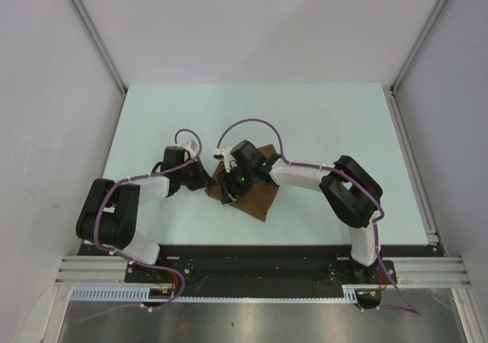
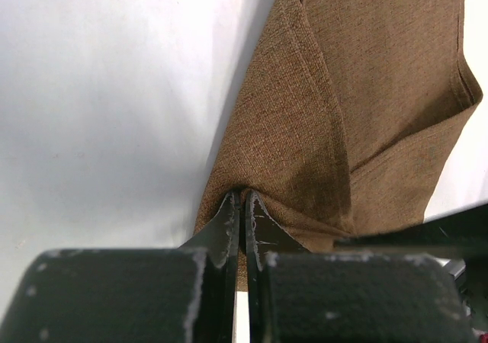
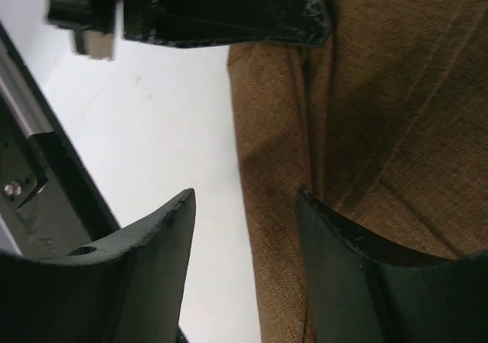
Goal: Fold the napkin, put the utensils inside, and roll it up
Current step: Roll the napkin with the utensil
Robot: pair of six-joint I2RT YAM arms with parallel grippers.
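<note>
Left gripper pinched on napkin edge, right gripper half-open straddling its border

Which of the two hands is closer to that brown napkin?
Left. The left hand is shut on the napkin, pinching its edge. The right hand hangs open close over the napkin's edge; whether it touches the cloth I cannot tell.
</note>
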